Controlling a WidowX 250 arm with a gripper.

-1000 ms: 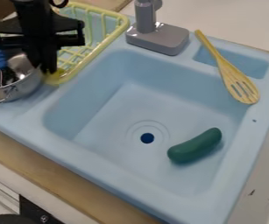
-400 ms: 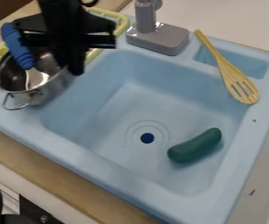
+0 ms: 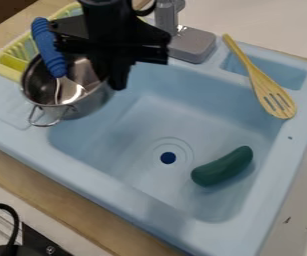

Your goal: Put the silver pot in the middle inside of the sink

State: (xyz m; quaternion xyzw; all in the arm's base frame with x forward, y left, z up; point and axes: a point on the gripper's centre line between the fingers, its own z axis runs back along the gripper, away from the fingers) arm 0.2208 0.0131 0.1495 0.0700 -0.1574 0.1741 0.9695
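While end effector (image 3: 111,79) holds silver pot (image 3: 89,106) by rim, ctr over drain (image 3: 168,158), clr of cucumber (image 3: 222,166), & lower w/ care.

1. One silver pot (image 3: 92,102), far left.
2. One blue-handled utensil (image 3: 48,47), in the pot.
3. One yellow dish rack (image 3: 12,62), far left.
4. One gray faucet (image 3: 194,42), at the far side.
5. One slotted wooden spatula (image 3: 272,95), far right.
6. One green cucumber (image 3: 222,166), right of the drain hole.
7. One light blue sink (image 3: 142,197), with two recesses: a large basin (image 3: 135,130) and a small compartment (image 3: 286,74), far right.
8. One drain hole (image 3: 168,158), in the large basin.
9. One black cable (image 3: 14,220), near left.
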